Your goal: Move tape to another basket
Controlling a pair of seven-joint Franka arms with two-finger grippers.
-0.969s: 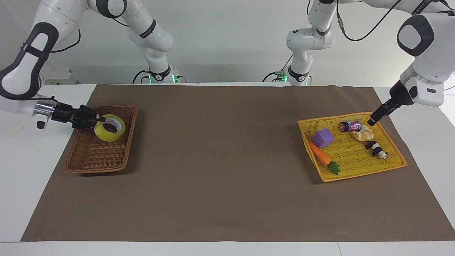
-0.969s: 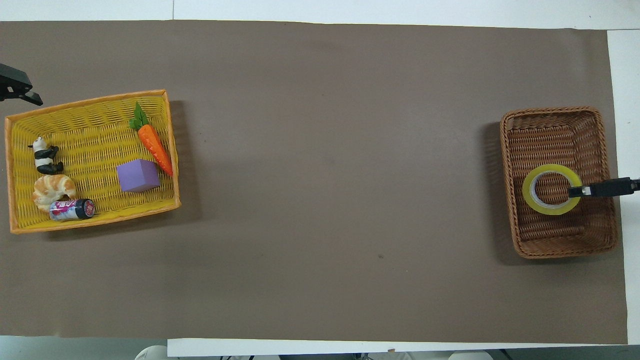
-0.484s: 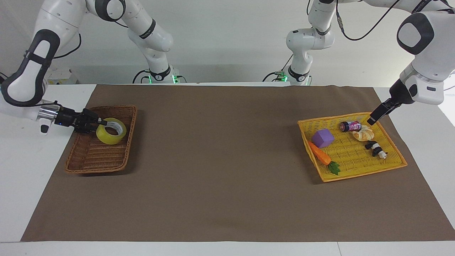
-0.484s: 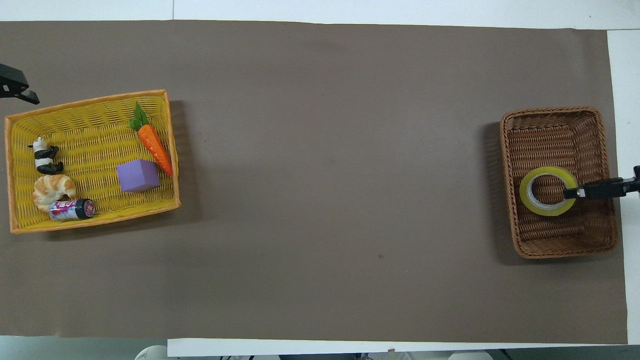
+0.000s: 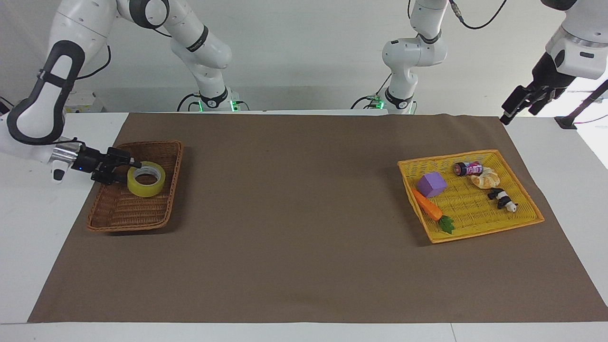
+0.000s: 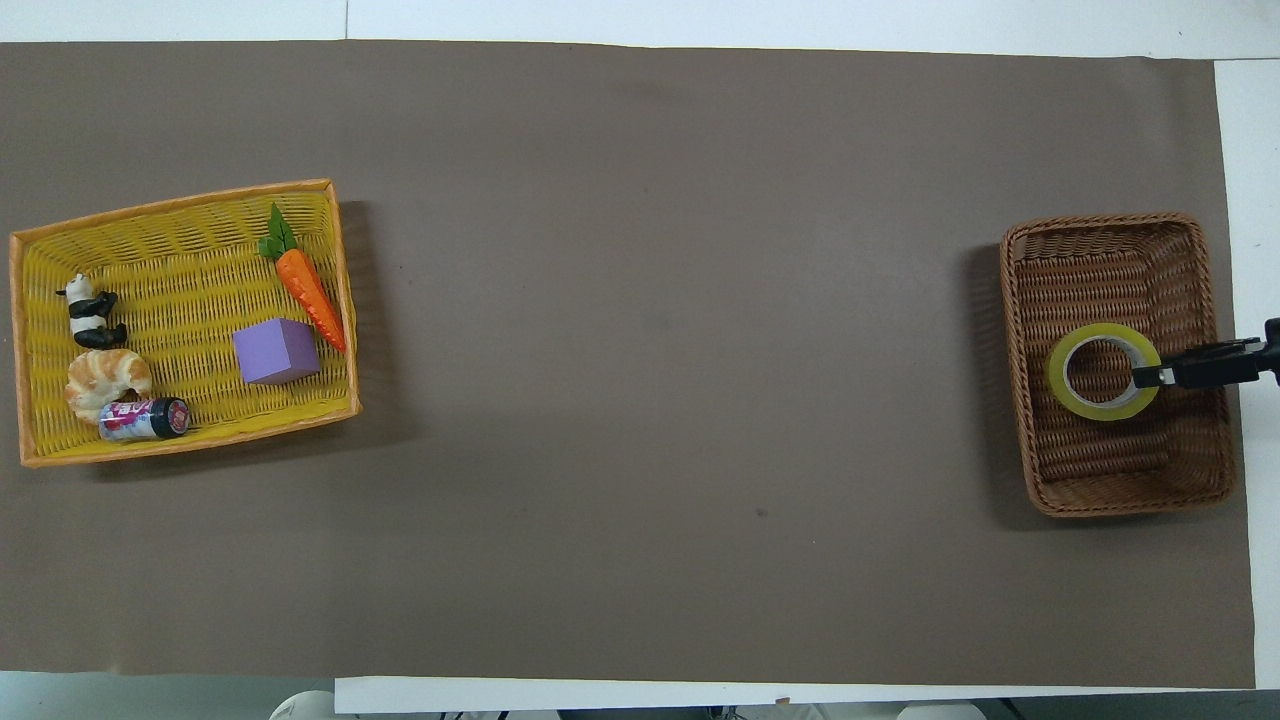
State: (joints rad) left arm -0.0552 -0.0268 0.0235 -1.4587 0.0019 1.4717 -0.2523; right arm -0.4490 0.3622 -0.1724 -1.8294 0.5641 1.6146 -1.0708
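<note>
Two changes: tape point(image 5: 146, 178) lowered flat into basket point(image 5: 118, 213) by right-arm edge, right gripper point(image 5: 134, 166) parted, seemingly released; left gripper point(image 5: 509, 113) lifted over its corner, still moving.

The roll of yellow packing tape point(image 5: 146, 178) is set in the brown wicker basket point(image 5: 124, 216) at the right arm's end of the table. The yellow woven tray point(image 5: 522, 219) is placed at the left arm's end, well apart.

Translucent yellow tape point(image 5: 146, 178), brown woven basket point(image 5: 124, 211), bright yellow tray point(image 5: 475, 228), purple cube point(image 5: 431, 185), orange carrot point(image 5: 426, 204).
</note>
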